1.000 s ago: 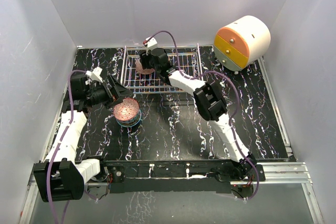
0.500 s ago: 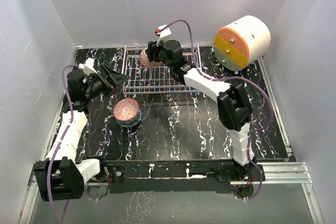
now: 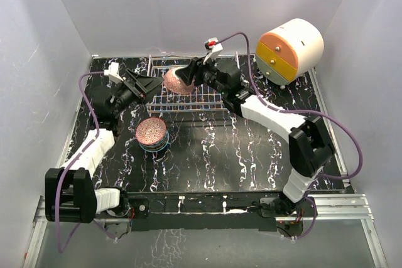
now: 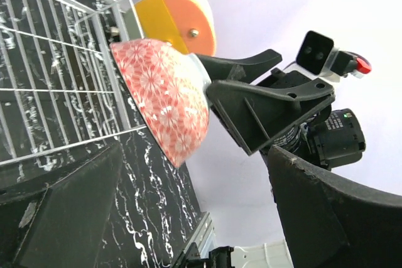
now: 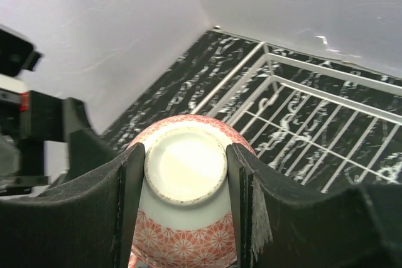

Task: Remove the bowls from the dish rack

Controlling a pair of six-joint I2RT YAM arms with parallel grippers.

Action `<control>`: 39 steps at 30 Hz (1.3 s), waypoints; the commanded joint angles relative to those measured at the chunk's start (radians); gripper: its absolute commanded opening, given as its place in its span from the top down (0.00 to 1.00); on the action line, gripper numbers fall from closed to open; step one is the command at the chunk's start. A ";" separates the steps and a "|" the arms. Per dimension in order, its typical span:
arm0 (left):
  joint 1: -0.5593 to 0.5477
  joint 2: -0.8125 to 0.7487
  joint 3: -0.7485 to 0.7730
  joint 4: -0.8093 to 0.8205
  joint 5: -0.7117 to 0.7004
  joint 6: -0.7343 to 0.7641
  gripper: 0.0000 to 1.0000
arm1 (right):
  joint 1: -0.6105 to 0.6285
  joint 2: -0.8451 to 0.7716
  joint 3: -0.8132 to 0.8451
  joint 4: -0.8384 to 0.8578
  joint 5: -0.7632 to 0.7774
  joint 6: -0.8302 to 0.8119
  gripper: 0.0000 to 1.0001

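Note:
My right gripper point(image 3: 188, 78) is shut on a pink-and-red patterned bowl point(image 3: 175, 82) and holds it tilted above the left part of the wire dish rack point(image 3: 213, 101). In the right wrist view the fingers point(image 5: 129, 192) clamp the pale foot ring of the bowl point(image 5: 186, 240), with the gripper point(image 5: 185, 171) centred on it. My left gripper point(image 3: 153, 84) is open and empty just left of the bowl. In the left wrist view the bowl point(image 4: 163, 101) hangs between its spread fingers point(image 4: 339, 218). A stack of bowls point(image 3: 151, 134) stands on the table in front of the rack.
A white, orange and yellow cylindrical drawer unit point(image 3: 289, 48) lies at the back right, also in the left wrist view point(image 4: 177, 20). White walls close in the black marbled table point(image 3: 213, 155). No other bowl shows in the rack point(image 5: 314, 123).
My right gripper has carried the bowl from the back of the rack forward and tilted it toward the left arm. My left gripper has risen from the stack toward the bowl.

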 commanded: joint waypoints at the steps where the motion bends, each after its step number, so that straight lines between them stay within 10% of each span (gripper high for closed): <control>1: -0.040 -0.005 -0.032 0.275 -0.034 -0.072 0.03 | -0.004 -0.135 -0.057 0.239 -0.100 0.150 0.68; 14: -0.099 0.034 -0.057 0.562 -0.065 -0.211 0.31 | -0.005 -0.174 -0.165 0.456 -0.167 0.377 0.68; 28: -0.103 0.007 -0.068 0.633 -0.073 -0.279 1.00 | -0.004 -0.158 -0.152 0.450 -0.155 0.375 0.68; 34: -0.102 0.002 -0.065 0.622 -0.065 -0.271 1.00 | -0.005 -0.163 -0.169 0.447 -0.143 0.374 0.67; 39: -0.103 -0.055 0.003 0.338 -0.003 -0.097 1.00 | -0.016 -0.215 -0.204 0.369 -0.078 0.316 0.36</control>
